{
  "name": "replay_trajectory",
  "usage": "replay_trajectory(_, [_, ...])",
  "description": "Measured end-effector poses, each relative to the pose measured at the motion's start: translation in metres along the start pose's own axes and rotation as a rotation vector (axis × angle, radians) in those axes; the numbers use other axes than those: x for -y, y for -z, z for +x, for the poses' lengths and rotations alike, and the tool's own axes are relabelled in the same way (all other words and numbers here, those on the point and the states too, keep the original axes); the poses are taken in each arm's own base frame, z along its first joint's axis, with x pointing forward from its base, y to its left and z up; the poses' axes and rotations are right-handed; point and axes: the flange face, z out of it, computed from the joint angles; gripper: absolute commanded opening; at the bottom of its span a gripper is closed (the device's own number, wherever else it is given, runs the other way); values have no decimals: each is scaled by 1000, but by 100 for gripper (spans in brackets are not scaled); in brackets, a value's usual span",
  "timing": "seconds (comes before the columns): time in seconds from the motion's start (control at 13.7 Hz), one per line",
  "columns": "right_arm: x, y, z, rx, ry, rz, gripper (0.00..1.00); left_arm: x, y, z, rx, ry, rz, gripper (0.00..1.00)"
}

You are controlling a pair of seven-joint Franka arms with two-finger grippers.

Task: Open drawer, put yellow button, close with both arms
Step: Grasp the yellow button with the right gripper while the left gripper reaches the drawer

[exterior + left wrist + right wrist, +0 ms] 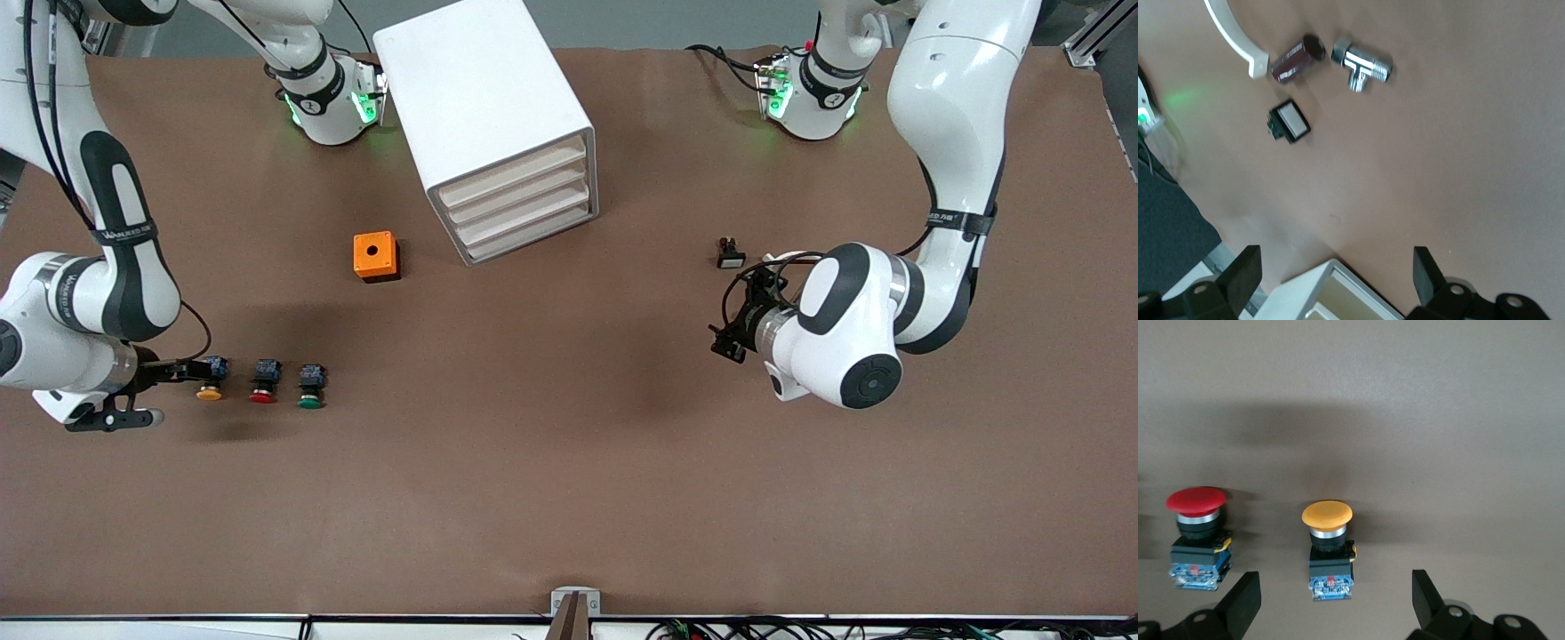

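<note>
Brown tabletop (pixel 569 462) under open-fingered right gripper (pixel 169 391) beside yellow button (pixel 210 392); left gripper (pixel 731 342) likewise open.

drawers shut, button on table
yellow button (pixel 210 380) lies cap toward the front camera; drawer (pixel 520 197) closed flush in the white cabinet.
</note>
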Motion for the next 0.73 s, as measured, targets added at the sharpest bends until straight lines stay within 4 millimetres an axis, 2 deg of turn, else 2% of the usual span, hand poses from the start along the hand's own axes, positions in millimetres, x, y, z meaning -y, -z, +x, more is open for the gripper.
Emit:
replay_trajectory(0.07, [2,-7,-2,-13,2,-2,100,-2,-5,-16,7,2,8,100])
replay_trajectory(0.15, [4,-14,-4,-26,4,-4,100,-4,-16,-41,6,29,21,100])
replay_trajectory(0.29, [7,-28,-9,-45,7,-6,100,-8,-41,-89,-20,179,37,100])
replay_trajectory(0.51, [9,-47,-16,-53,7,-5,100,-14,-61,-128,52,357,48,100])
replay_trajectory(0.73, [5,-52,-19,-49,-2,-2,69,-15,-62,-138,172,410,79,100])
